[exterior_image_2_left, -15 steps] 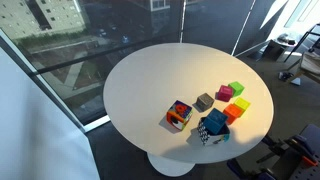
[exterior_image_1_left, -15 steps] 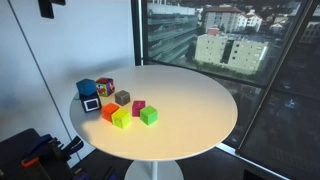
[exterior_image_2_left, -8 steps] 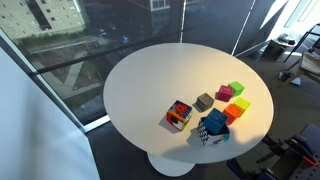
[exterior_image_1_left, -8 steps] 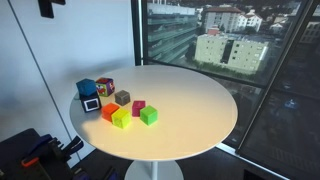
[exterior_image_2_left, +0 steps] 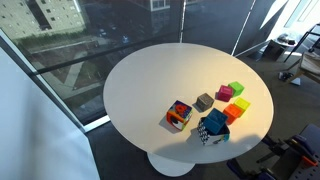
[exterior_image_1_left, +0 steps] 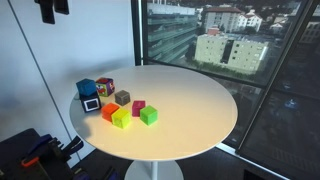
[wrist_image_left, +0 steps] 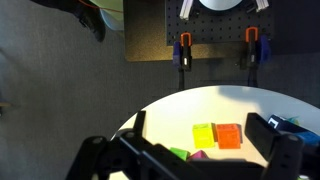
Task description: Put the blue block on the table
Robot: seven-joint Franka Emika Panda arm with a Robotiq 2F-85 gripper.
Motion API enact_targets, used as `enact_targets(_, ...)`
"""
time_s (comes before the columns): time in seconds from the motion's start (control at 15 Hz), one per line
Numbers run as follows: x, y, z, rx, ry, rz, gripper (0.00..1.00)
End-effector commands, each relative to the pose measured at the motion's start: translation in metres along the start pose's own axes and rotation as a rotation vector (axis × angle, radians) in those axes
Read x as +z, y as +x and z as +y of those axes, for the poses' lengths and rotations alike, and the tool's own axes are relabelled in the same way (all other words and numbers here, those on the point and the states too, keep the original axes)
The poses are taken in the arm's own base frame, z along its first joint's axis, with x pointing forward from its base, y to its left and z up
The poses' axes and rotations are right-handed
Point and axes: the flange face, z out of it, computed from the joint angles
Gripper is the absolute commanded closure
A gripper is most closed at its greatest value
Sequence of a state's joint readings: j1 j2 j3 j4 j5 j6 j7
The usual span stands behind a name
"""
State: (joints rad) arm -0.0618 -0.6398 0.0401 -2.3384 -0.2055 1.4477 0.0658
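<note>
The blue block [exterior_image_1_left: 86, 88] sits on top of a dark cube with a white square face [exterior_image_1_left: 91, 103] at the table's edge; both exterior views show it [exterior_image_2_left: 213, 123]. The round cream-white table [exterior_image_1_left: 185, 105] also shows in the wrist view [wrist_image_left: 190, 108]. My gripper [wrist_image_left: 198, 122] hangs high above the table, open and empty, with its fingers wide apart. In an exterior view only its dark tip [exterior_image_1_left: 48, 8] shows at the top edge. A sliver of blue [wrist_image_left: 293, 124] peeks out beside the right finger in the wrist view.
Around the stack lie a multicoloured cube [exterior_image_1_left: 105, 86], a grey cube [exterior_image_1_left: 122, 97], a magenta cube [exterior_image_1_left: 138, 107], an orange cube [exterior_image_1_left: 108, 111], a yellow cube [exterior_image_1_left: 121, 118] and a green cube [exterior_image_1_left: 148, 116]. Glass walls stand behind the table.
The gripper's tip at the top edge of the exterior view has shifted slightly and shows a little more. The blocks have not moved.
</note>
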Motion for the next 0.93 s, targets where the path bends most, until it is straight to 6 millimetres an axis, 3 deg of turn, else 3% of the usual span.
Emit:
enact_targets(0.0,0.007,0.007,-0.018,-0.01,0.043,0.021,0.0)
enact_targets(0.4,0.031,0.014,-0.056,-0.067,0.103,0.077,0.0)
enact_targets(0.87,0.074,0.022,-0.097,-0.116,0.137,0.145,0.0)
